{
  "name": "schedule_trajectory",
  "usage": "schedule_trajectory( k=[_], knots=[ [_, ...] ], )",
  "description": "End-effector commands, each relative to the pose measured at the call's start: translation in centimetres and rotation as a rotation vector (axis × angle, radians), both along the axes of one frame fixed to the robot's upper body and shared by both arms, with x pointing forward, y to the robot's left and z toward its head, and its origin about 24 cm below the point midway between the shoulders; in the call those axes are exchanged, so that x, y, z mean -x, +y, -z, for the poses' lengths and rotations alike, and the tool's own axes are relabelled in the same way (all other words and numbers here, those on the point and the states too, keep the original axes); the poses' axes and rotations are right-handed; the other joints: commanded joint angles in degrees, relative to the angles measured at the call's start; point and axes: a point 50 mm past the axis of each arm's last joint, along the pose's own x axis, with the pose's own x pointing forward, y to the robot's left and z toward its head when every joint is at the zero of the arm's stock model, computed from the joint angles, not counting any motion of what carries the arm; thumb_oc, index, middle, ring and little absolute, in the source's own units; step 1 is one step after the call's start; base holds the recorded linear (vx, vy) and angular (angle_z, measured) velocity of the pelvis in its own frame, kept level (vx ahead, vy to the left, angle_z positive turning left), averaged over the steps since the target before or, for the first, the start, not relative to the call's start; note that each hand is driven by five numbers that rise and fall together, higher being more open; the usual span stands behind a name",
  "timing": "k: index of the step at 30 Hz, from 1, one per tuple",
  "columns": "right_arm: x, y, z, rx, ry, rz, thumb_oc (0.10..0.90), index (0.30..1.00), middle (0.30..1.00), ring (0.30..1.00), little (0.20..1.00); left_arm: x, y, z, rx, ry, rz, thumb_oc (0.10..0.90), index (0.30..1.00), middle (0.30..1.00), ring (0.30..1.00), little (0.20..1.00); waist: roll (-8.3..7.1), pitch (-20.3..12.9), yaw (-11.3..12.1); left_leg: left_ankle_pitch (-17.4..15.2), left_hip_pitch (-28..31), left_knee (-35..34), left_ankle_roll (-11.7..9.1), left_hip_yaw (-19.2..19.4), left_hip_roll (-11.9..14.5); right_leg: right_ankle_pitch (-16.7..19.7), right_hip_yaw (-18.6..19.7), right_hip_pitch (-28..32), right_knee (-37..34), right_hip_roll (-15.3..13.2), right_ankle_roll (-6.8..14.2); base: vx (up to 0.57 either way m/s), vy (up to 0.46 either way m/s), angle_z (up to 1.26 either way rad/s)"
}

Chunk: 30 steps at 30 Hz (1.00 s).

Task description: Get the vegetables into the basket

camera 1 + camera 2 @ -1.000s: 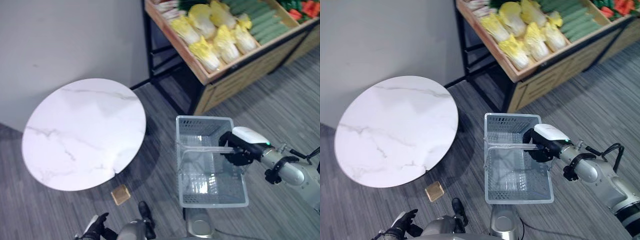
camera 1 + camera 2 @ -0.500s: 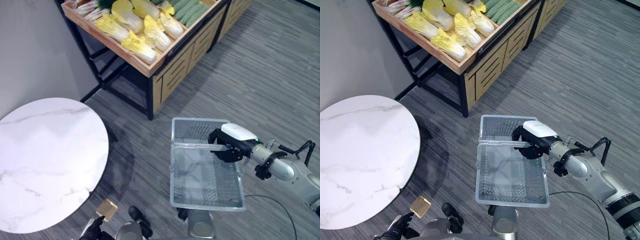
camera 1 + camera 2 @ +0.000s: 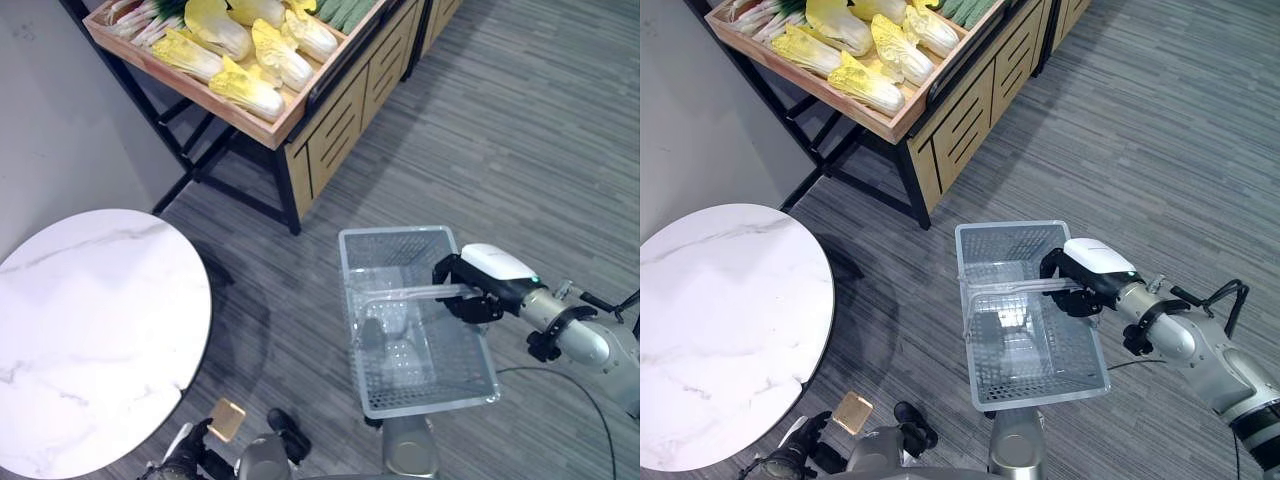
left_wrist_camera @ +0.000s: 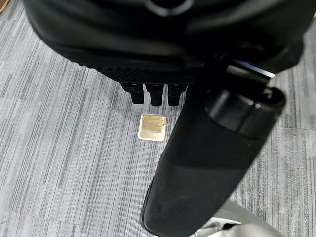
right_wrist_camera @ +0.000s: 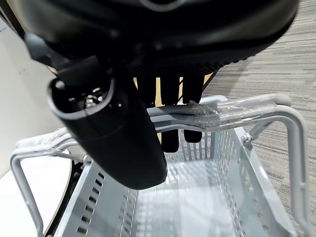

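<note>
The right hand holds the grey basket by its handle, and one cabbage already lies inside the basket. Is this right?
Not quite. The right hand does hold the grey basket by its handle, but the right wrist view shows nothing inside it; the cabbages lie on the wooden shelf.

Cabbage crate (image 3: pixel 290 105) cut off at the top edge, left hand (image 3: pixel 188 457) partly cropped below

Looks like shop, produce section or mock-up of one. Slanted wooden display bin (image 3: pixel 290 105) on black metal frame, slatted wood panels below. Bin stocked with rows of yellow-green napa cabbages (image 3: pixel 245 92), dark green cucumbers (image 3: pixel 962 8) beside them. Grey plastic shopping basket (image 3: pixel 415 385) with bar handle (image 5: pixel 222 108). Grey striped carpet floor (image 3: pixel 520 130), round white marble-look table (image 3: pixel 90 330) by plain wall.
</note>
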Motion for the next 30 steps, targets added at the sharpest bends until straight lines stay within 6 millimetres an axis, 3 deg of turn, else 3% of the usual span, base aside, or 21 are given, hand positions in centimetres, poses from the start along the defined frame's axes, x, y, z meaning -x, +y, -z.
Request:
schedule_trajectory(
  k=[1, 2, 3, 4, 5, 6, 7, 8, 9, 10, 12, 17, 25, 29, 30],
  knots=[
    [-1.3, 2.3, -7.0, -0.154, -0.330, -0.120, 0.400, 0.300, 0.300, 0.300, 0.300, -4.0, -0.7, -1.7, 0.023, -0.207, -0.001, 0.900, 1.000, 1.000, 1.000, 1.000, -4.75, 1.2, 2.8, 2.7, -7.1, -2.1, 0.3, -22.9, -6.8, 3.8, 6.2, 4.3, -2.5, -4.6, 8.2, 0.11, 0.191, -1.06],
    [-1.4, 2.2, -7.0, -0.158, -0.326, -0.116, 0.400, 0.300, 0.300, 0.300, 0.300, -3.9, -0.5, -1.7, 0.019, -0.208, -0.002, 0.900, 1.000, 1.000, 1.000, 1.000, -5.06, 1.0, 3.2, 2.8, -8.0, -4.9, 0.4, -25.6, -6.4, 3.7, 7.6, 4.4, -2.9, -4.7, 8.6, 0.08, 0.155, -0.94],
    [-1.4, 2.2, -7.0, -0.158, -0.326, -0.116, 0.400, 0.300, 0.300, 0.300, 0.300, -3.9, -0.5, -1.7, 0.019, -0.208, -0.002, 0.900, 1.000, 1.000, 1.000, 1.000, -5.10, 1.0, 3.2, 2.8, -7.9, -5.0, 0.4, -25.5, -6.5, 3.7, 7.6, 4.4, -2.9, -4.8, 8.6, 0.15, 0.145, -0.96],
    [-1.5, 2.0, -7.0, -0.160, -0.327, -0.107, 0.400, 0.300, 0.300, 0.300, 0.300, -3.8, -0.3, -1.7, 0.013, -0.206, -0.005, 0.900, 1.000, 1.000, 1.000, 1.000, -5.30, 0.6, 3.6, 4.6, -9.2, -7.4, 0.0, -28.5, -5.6, 3.6, 9.0, 4.6, -3.6, -5.0, 9.0, 0.37, 0.377, -1.00],
    [-1.6, 1.7, -6.7, -0.170, -0.327, -0.087, 0.400, 0.300, 0.300, 0.300, 0.300, -3.5, -0.4, -1.6, 0.006, -0.192, 0.002, 0.900, 1.000, 1.000, 1.000, 1.000, -4.61, -0.3, 5.2, 9.0, -12.1, -11.1, -1.4, -35.2, -5.0, 3.0, 11.9, 6.9, -4.2, -5.9, 9.6, 0.37, 0.378, -0.96],
    [-1.6, 1.7, -6.6, -0.170, -0.327, -0.086, 0.400, 0.300, 0.300, 0.300, 0.300, -3.5, -0.4, -1.5, 0.005, -0.192, 0.003, 0.900, 1.000, 1.000, 1.000, 1.000, -4.63, -0.2, 5.2, 9.0, -12.0, -11.0, -1.4, -35.3, -5.1, 2.9, 11.9, 7.0, -4.2, -5.9, 9.7, 0.37, 0.432, -0.75],
    [-1.3, 1.4, -6.2, -0.174, -0.318, -0.066, 0.400, 0.300, 0.300, 0.300, 0.300, -3.3, -0.6, -1.3, 0.012, -0.181, 0.004, 0.900, 1.000, 1.000, 1.000, 1.000, -4.68, -0.2, 5.1, 7.0, -11.9, -9.7, -1.1, -35.6, -6.9, 2.4, 12.7, 7.7, -4.0, -6.8, 9.9, 0.18, 0.342, -0.93],
    [-1.1, 1.3, -5.8, -0.166, -0.311, -0.057, 0.400, 0.300, 0.300, 0.300, 0.300, -3.4, -0.6, -1.3, 0.007, -0.169, 0.017, 0.900, 1.000, 1.000, 1.000, 1.000, -4.86, -0.4, 4.3, 6.2, -11.7, -9.0, -0.3, -33.1, -8.6, 4.7, 13.5, 7.4, -3.7, -8.2, 10.6, 0.18, 0.348, -0.75],
    [-1.0, 1.3, -5.8, -0.166, -0.311, -0.056, 0.400, 0.300, 0.300, 0.300, 0.300, -3.4, -0.6, -1.3, 0.007, -0.169, 0.018, 0.900, 1.000, 1.000, 1.000, 1.000, -4.96, -0.4, 4.5, 6.1, -11.7, -8.9, -0.2, -32.9, -8.7, 4.8, 13.7, 7.3, -3.7, -8.3, 10.7, 0.19, 0.451, -0.38],
    [-1.0, 1.3, -5.6, -0.189, -0.316, -0.041, 0.400, 0.300, 0.300, 0.300, 0.300, -3.4, -0.3, -1.4, -0.004, -0.161, 0.042, 0.900, 1.000, 1.000, 1.000, 1.000, -5.52, -0.2, 3.9, 4.3, -12.3, -6.7, 1.5, -31.5, -10.9, 7.6, 15.5, 6.7, -4.5, -9.7, 11.5, 0.13, 0.333, 0.01],
    [-1.2, 1.3, -5.2, -0.202, -0.321, -0.030, 0.400, 0.300, 0.300, 0.300, 0.300, -3.5, 0.2, -1.6, -0.022, -0.163, 0.048, 0.900, 1.000, 1.000, 1.000, 1.000, -5.79, -0.3, 3.7, 3.1, -11.8, -6.3, 2.6, -29.2, -11.7, 9.7, 16.0, 6.1, -5.2, -10.4, 11.7, 0.15, 0.336, -0.45],
    [-1.8, 1.6, -4.1, -0.183, -0.300, -0.015, 0.400, 0.300, 0.300, 0.300, 0.300, -3.0, 1.8, -2.1, -0.058, -0.163, 0.005, 0.900, 1.000, 1.000, 1.000, 1.000, -7.07, -0.7, 4.1, 0.7, -8.6, -6.1, 3.8, -23.7, -11.3, 15.5, 10.7, 6.2, -7.1, -12.5, 13.1, 0.09, 0.156, -0.58],
    [-1.2, -0.4, -1.7, -0.147, -0.233, 0.090, 0.400, 0.300, 0.300, 0.300, 0.300, -3.5, 1.7, -2.2, -0.071, -0.163, 0.047, 0.900, 1.000, 1.000, 1.000, 1.000, -7.83, -1.9, 3.3, -0.3, -6.5, -5.4, 3.5, -20.5, -10.5, 17.5, 10.3, 6.3, -8.8, -12.6, 14.3, 0.03, 0.021, -0.33],
    [-0.4, -3.7, 1.4, -0.108, -0.158, 0.267, 0.400, 0.300, 0.300, 0.300, 0.300, -3.7, 0.7, -2.1, -0.045, -0.177, 0.093, 0.900, 1.000, 1.000, 1.000, 1.000, -7.54, -3.1, 2.7, 1.1, -4.5, -8.2, 2.7, -19.7, -9.8, 17.2, 10.6, 6.8, -11.0, -11.7, 14.6, 0.02, -0.089, -0.12],
    [-0.4, -3.7, 1.4, -0.108, -0.158, 0.268, 0.400, 0.300, 0.300, 0.300, 0.300, -3.7, 0.7, -2.1, -0.045, -0.177, 0.093, 0.900, 1.000, 1.000, 1.000, 1.000, -7.55, -3.1, 2.8, 1.2, -4.4, -8.3, 2.6, -19.6, -9.8, 17.2, 10.6, 6.9, -11.1, -11.6, 14.6, 0.04, -0.123, -0.09]
  ],
)
